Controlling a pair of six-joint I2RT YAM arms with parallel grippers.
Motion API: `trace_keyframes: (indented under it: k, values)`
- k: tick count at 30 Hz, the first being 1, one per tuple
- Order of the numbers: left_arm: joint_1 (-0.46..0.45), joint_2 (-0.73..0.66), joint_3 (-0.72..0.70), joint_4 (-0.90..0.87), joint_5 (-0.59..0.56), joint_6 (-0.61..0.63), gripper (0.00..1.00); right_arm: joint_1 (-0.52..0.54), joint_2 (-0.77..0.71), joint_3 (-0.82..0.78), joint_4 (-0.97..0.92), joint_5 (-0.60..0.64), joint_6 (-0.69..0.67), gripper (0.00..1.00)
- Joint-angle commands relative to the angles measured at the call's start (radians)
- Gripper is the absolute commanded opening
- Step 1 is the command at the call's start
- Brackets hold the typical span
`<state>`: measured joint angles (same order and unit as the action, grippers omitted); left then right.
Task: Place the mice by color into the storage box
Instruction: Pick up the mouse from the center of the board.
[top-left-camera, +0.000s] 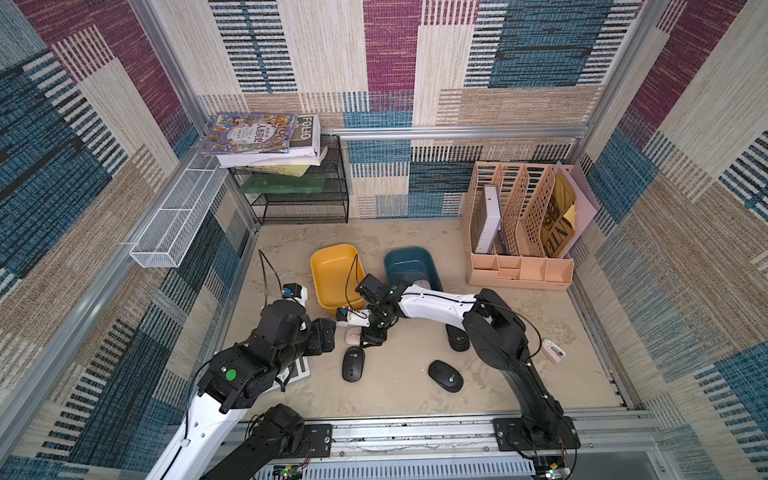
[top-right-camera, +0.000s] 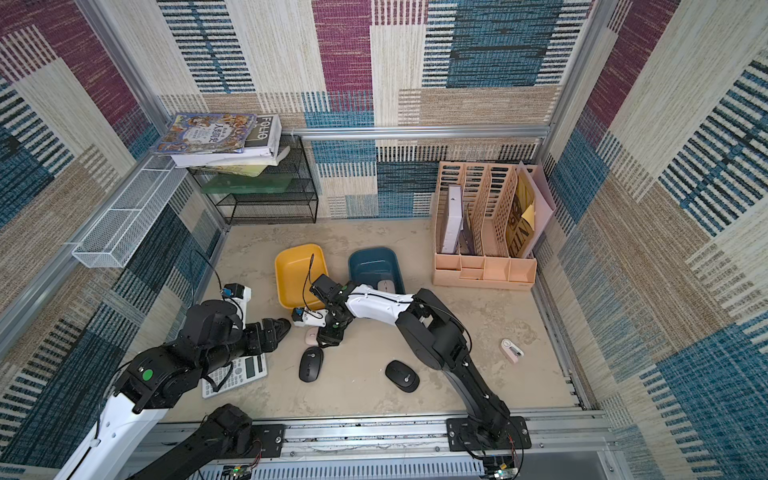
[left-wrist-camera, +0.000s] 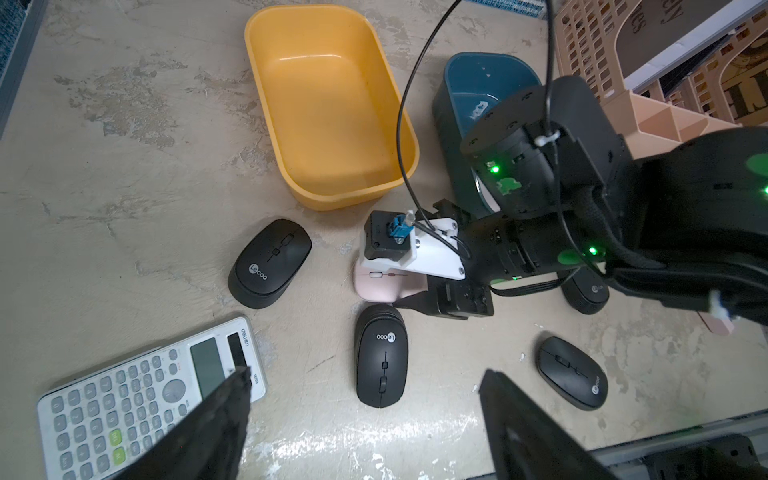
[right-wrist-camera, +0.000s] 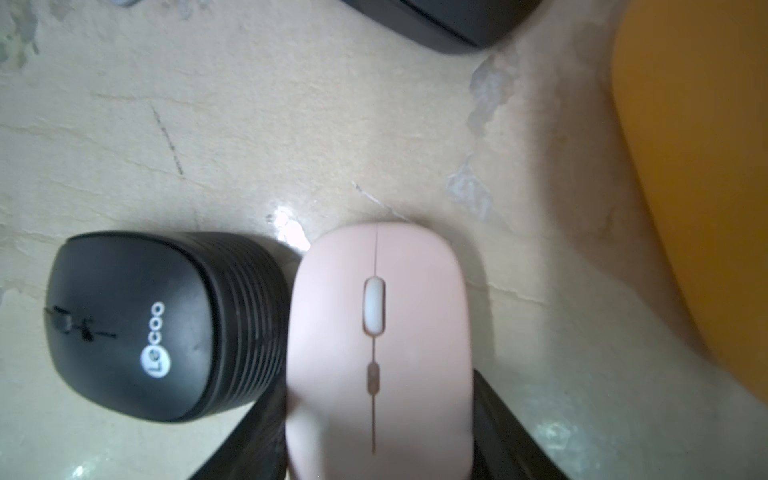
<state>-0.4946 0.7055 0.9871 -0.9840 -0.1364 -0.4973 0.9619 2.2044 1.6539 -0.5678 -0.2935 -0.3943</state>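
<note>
My right gripper (right-wrist-camera: 376, 399) is shut on a pale pink mouse (right-wrist-camera: 378, 332) that lies on the table, one finger against each of its long sides. A black mouse (right-wrist-camera: 137, 324) touches its side. In both top views this pink mouse (top-left-camera: 353, 335) sits just in front of the yellow storage box (top-left-camera: 332, 257). Another pale mouse (top-right-camera: 386, 285) lies in the dark blue storage box (top-left-camera: 409, 253). Three black mice (top-left-camera: 353, 363) (top-left-camera: 445, 375) (top-left-camera: 457, 338) rest on the table, and a further black mouse (left-wrist-camera: 270, 264) shows by the yellow box. My left gripper (left-wrist-camera: 365, 376) hangs open above the table, holding nothing.
A white calculator (top-right-camera: 237, 376) lies under my left arm. A small pinkish-white gadget (top-left-camera: 552, 350) sits at the right. A pink desk organiser (top-left-camera: 519, 224) stands at the back right, a black mesh shelf (top-left-camera: 299, 195) with books at the back left.
</note>
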Motion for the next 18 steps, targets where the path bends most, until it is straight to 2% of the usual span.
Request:
trace_keyframes:
  k: [1, 6, 10, 18]
  values:
    - [0.002, -0.005, -0.003, 0.016, -0.018, 0.004, 0.90, -0.001, -0.058, -0.055, 0.029, 0.027, 0.105, 0.53]
    - [0.002, -0.005, -0.004, 0.022, -0.018, 0.003, 0.90, -0.021, -0.188, -0.148, 0.094, 0.021, 0.235, 0.52]
    - [0.002, 0.002, -0.004, 0.034, -0.015, 0.000, 0.90, -0.061, -0.313, -0.230, 0.159, -0.053, 0.359, 0.52]
    - [0.002, 0.016, -0.007, 0.057, 0.006, -0.009, 0.90, -0.255, -0.471, -0.269, 0.232, -0.101, 0.632, 0.53]
